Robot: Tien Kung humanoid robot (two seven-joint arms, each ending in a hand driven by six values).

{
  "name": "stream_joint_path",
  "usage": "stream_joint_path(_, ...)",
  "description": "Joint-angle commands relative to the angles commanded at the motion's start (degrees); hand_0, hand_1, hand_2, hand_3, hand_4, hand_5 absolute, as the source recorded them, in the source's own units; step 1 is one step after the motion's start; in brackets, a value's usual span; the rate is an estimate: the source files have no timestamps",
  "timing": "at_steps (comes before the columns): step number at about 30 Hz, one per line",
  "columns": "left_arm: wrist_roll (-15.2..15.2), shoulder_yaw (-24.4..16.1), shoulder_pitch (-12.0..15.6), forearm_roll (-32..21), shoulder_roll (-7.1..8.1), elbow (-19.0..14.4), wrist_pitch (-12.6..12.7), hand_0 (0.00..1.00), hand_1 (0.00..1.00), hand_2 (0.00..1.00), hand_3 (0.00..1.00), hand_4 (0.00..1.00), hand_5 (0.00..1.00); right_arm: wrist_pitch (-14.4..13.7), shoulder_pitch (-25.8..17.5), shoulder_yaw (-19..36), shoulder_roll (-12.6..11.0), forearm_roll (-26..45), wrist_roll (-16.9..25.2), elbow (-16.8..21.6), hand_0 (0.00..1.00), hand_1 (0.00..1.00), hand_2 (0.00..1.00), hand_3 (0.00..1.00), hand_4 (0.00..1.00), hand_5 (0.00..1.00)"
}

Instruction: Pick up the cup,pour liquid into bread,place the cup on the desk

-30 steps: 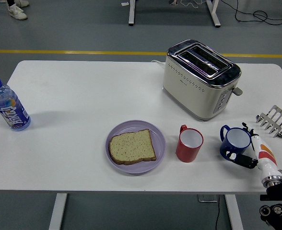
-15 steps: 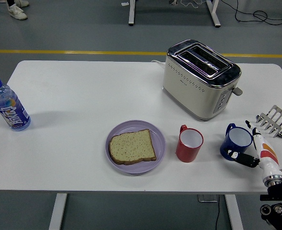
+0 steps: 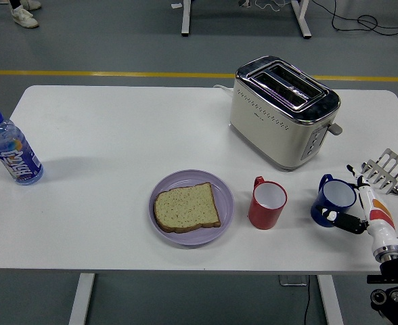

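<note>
At the lower right of the frame the right hand (image 3: pixel 351 203) sat against the blue cup (image 3: pixel 335 201), with its fingers spread open, one in front of the cup and the other standing off behind its right side; the hand was letting go rather than gripping, and the cup appeared to be resting on the table (image 3: pixel 118 128). The left hand was not in view. The likeliest failure from here was a slip or tilt on lifting, because the hold sat low and to one side while the handle pointed up and left, away from the palm. A sideways carry toward the bread (image 3: pixel 186 207) on the purple plate (image 3: pixel 223 186) at lower centre would also have to pass the red cup (image 3: pixel 267 202), which stood between them just beside the plate, and a low path could knock it over. The metal rack (image 3: pixel 387 170) lay close behind the wrist and might be nudged. The white tabletop was smooth and matte, carrying a toaster (image 3: pixel 284 110) at upper right and a water bottle (image 3: pixel 12 149) at the far left. Beyond lay a grey floor with a yellow line, table legs and cables along the top.
</note>
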Motion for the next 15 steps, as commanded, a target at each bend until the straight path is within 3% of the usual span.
stream_joint_path(7,0.0,0.1,0.0,-0.2,0.01,0.0,0.0,0.684,0.695,0.701,0.557,0.253,0.998,-1.9,-1.4,2.1,-0.4,0.7,0.5,4.1,0.911,0.827,0.998,0.998,0.976,0.194)
stream_joint_path(15,-0.1,0.1,-0.1,-0.4,0.01,0.0,0.0,0.685,0.697,0.702,0.556,0.254,0.998,-1.9,-1.9,6.0,-0.3,4.3,3.3,8.0,0.893,0.803,0.96,0.974,0.962,0.204)
